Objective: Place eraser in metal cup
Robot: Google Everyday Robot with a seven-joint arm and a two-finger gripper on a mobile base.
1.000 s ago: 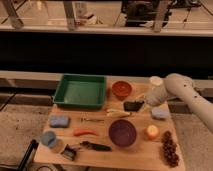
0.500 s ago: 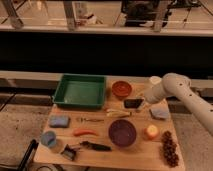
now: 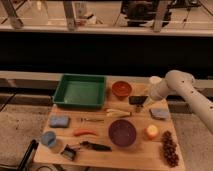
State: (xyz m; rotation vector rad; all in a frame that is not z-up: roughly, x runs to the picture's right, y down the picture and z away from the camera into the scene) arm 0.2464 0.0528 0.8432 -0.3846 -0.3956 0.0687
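A: Starting with the eraser (image 3: 137, 100): black, flat, rectangular with rounded edges, matte, held up above the far right part of the wooden counter (image 3: 102, 155), just right of the orange-brown bowl (image 3: 121, 89).

B: Hand?

A: The hand (image 3: 144, 103) is right at the eraser's right end, at the tip of the white rounded arm (image 3: 182, 90) coming in from the right. It's gripping the eraser.

B: Metal cup?

A: Small grey thing front left, likely the metal cup (image 3: 55, 145), tucked just beside the light blue cup (image 3: 48, 138). Hard to make out. Well apart from the eraser, diagonally across the counter.

B: Other stuff, quick.

A: Green plastic tray (image 3: 80, 92), rectangular, raised walls, far left. Blue-grey flat pad (image 3: 59, 121) on the left edge, another blue-grey pad (image 3: 160, 113) on the right just below the hand. Dark purple bowl (image 3: 122, 133), round, front centre. Orange fruit (image 3: 152, 132) just right of it. Dark bunch of grapes (image 3: 170, 148), bumpy, at the front right corner. Orange-red carrot-shaped piece (image 3: 85, 132) left of the purple bowl. Pale yellow banana (image 3: 118, 112) lying near the middle. Black-handled tool (image 3: 96, 146) along the front.
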